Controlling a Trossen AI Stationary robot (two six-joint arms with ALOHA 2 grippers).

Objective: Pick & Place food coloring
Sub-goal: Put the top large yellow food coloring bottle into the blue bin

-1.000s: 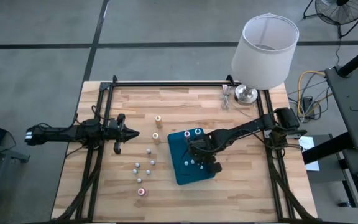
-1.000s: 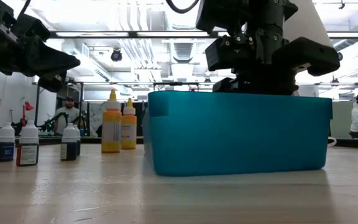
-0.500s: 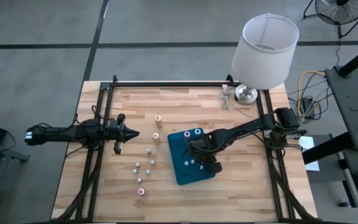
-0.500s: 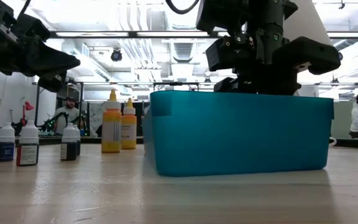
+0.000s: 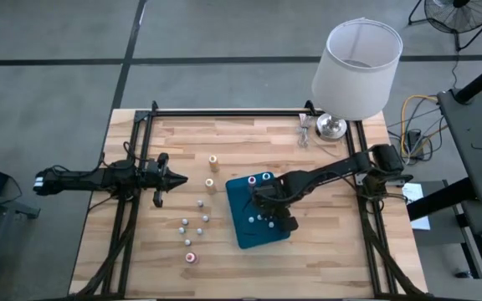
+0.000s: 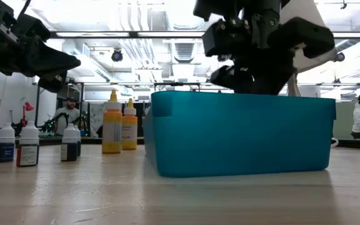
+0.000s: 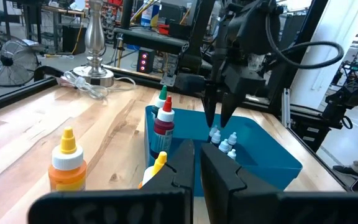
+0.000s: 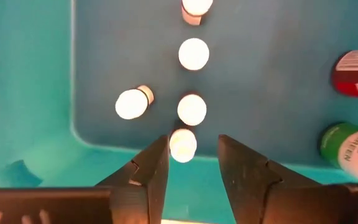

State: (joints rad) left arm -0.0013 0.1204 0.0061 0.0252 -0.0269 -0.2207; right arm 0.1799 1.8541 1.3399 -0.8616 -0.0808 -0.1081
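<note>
The food coloring is split. Several small whitish bottles point(image 5: 260, 220) and taller ones with magenta and green tops point(image 5: 259, 178) stand in the teal tray point(image 5: 245, 237). Two orange bottles point(image 5: 212, 171), several small ones point(image 5: 197, 224) and a magenta-topped one point(image 5: 191, 257) stand on the table left of the tray. My right gripper point(image 8: 192, 146) hangs open above the tray's near part, fingers pointing down, over a white-capped bottle point(image 8: 183, 144) without touching it; it also shows in the low view point(image 6: 252, 78). My left gripper point(image 5: 176, 179) waits shut above the table's left side.
A white-shaded lamp point(image 5: 354, 71) stands at the table's far right corner. The tray's walls point(image 6: 239, 134) rise around the bottles under my right gripper. The loose bottles point(image 6: 28, 147) stand between the tray and my left arm. Bare wood lies near the table's near edge.
My right gripper has risen from inside the tray until its fingers show above the rim, and it has tipped a little. The bottles in the tray and on the table have stayed where they were.
</note>
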